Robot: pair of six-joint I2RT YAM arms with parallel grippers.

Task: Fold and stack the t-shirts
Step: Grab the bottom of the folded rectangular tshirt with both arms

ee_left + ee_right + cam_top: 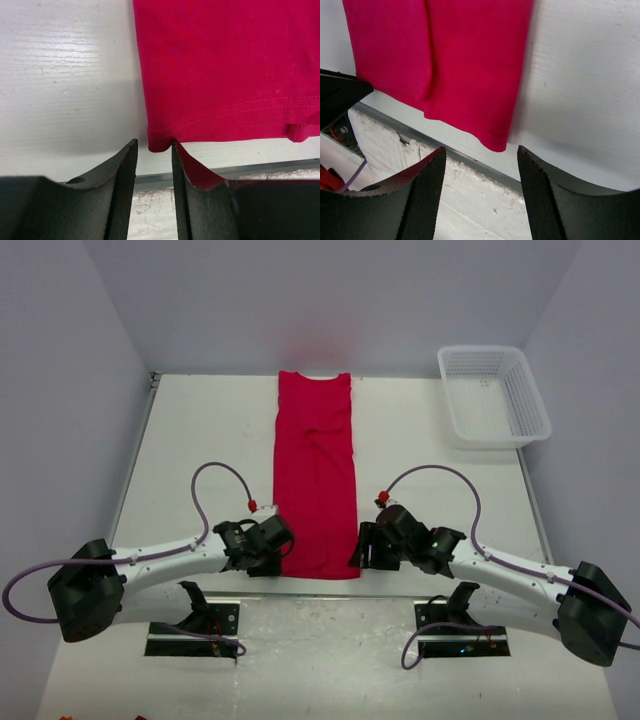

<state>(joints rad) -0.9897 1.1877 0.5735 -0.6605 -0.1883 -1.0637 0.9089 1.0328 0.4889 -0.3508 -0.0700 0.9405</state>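
Bright red cloth t-shirt [316, 475], folded lengthwise, on white tabletop [200, 440]. Left claw [153, 149] narrowly parted at near-left corner; right claw [481, 152] wider, near-right corner.

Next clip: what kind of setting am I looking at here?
Probably a lab test cell for robot handling, not a home: a bare white table boxed in by plain pale walls, with only a red t-shirt and a white mesh basket laid out.
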